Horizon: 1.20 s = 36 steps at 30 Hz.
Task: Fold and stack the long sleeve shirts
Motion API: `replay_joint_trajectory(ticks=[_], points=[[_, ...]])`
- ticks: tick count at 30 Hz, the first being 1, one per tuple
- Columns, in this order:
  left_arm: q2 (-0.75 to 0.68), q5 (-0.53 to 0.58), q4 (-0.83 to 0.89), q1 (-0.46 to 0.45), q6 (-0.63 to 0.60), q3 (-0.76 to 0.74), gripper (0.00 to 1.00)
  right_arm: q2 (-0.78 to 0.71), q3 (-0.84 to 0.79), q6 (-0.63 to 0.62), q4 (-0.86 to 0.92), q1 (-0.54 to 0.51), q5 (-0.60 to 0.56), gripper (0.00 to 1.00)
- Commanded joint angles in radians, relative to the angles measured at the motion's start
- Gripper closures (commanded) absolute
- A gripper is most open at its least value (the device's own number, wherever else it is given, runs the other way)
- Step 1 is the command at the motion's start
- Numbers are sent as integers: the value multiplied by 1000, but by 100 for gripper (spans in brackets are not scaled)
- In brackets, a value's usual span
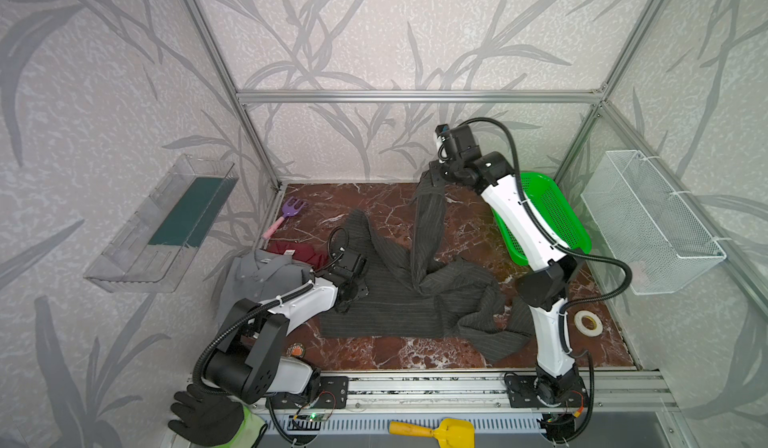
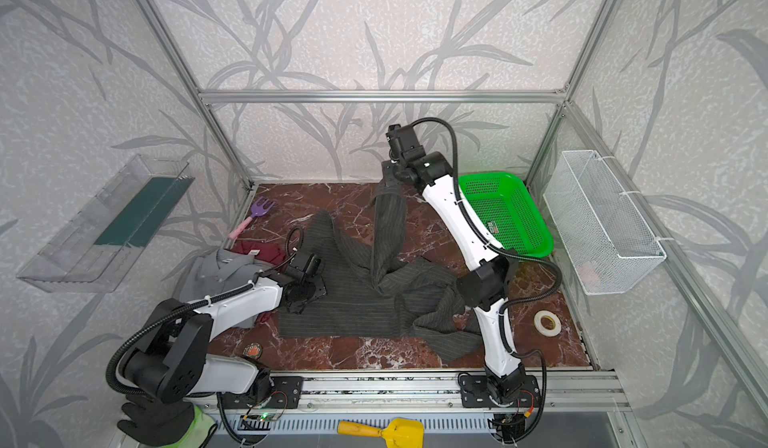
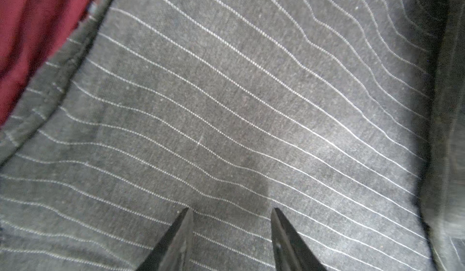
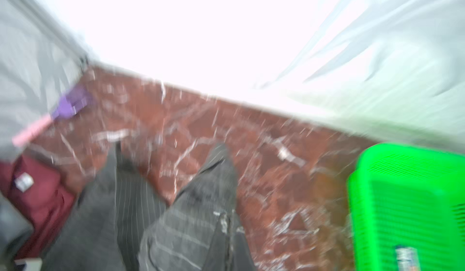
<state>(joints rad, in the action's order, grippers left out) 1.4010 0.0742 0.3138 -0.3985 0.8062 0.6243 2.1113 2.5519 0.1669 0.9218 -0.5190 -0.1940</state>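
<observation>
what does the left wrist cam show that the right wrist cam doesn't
Left wrist only: the left gripper, jaws apart, close above the cloth. Right wrist only: the green basket, the purple toy rake and the marble table, all blurred. Both: the striped shirt and the red shirt.

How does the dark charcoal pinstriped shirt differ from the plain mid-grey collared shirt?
The dark charcoal pinstriped shirt bears thin pale stripes; the plain mid-grey collared shirt has none. The pinstriped one spreads across the red marble table; the grey one lies bunched at its left edge. The right gripper holds up a pinstriped sleeve; nothing grips the grey shirt. Both lie on that table.
</observation>
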Motion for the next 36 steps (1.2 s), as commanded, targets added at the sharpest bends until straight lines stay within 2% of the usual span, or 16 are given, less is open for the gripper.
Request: replay_joint_trajectory(ticks=[1,3,6,8,11,14,15,17,20,22,24,27,31,36], points=[[-5,-34,94,3,17,-10,48,0,144,-33,-29,76,-65,100],[-7,-37,97,3,17,-8,48,28,229,-22,-44,123,-78,100],[-10,-39,112,3,13,-3,48,39,258,-17,-132,180,-107,100],[-18,-36,117,3,13,-6,48,39,225,-7,-178,203,-32,100],[-22,-37,112,3,19,-9,48,73,220,37,-82,191,65,98],[-8,-42,108,3,21,-1,48,104,186,51,63,151,173,69],[-4,-43,108,3,20,2,48,106,167,52,101,134,204,65],[1,-44,109,3,18,3,48,90,73,22,135,71,213,57],[3,-40,109,3,13,-1,48,35,-137,-37,70,-51,163,43],[4,-40,100,3,15,-6,48,18,-246,-26,32,-105,135,38],[5,-45,92,4,18,-9,48,14,-333,27,0,-123,152,36],[1,-56,79,3,22,-15,48,24,-471,127,-49,-124,265,36],[-7,-54,83,3,18,-18,48,-6,-707,241,-206,-133,356,34],[-10,-53,78,3,15,-24,48,6,-842,310,-316,-133,431,34]])
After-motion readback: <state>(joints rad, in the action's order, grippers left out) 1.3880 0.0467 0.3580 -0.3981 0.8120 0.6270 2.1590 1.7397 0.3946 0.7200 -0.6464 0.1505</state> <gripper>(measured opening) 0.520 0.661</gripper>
